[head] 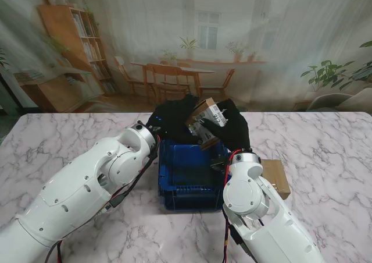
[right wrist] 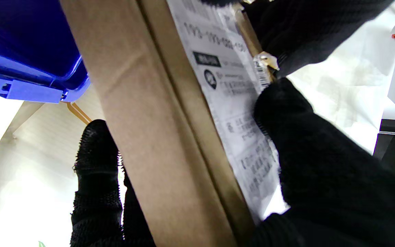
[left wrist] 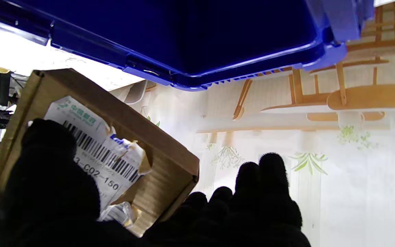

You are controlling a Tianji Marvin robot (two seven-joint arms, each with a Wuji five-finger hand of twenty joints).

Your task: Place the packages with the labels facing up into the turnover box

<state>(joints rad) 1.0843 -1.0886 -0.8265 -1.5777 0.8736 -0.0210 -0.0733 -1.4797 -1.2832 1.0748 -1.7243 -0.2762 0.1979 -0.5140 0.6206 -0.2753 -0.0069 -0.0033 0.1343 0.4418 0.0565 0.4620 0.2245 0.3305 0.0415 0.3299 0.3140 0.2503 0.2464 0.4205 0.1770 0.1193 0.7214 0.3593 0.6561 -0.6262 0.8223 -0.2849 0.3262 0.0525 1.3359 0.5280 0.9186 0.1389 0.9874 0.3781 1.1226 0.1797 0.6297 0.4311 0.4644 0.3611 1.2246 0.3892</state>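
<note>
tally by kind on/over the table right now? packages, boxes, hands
Cardboard packages: 2, the labelled package held over the box and a second package lying on the table to my right.
Blue turnover box: 1.
Black-gloved hands: 2, left hand and right hand, both on the held package.
Total: 5.

The place looked like a staged robot test bench, not a real home. A white marble-patterned table top [head: 70, 135] stood before a printed backdrop sheet [head: 244, 48] that pictured a sunlit dining room with wooden chairs, a bookshelf and potted plants. At the sheet's left edge dark lab surroundings showed. A blue plastic turnover box [head: 192, 178] sat mid-table between two white robot arms.
</note>
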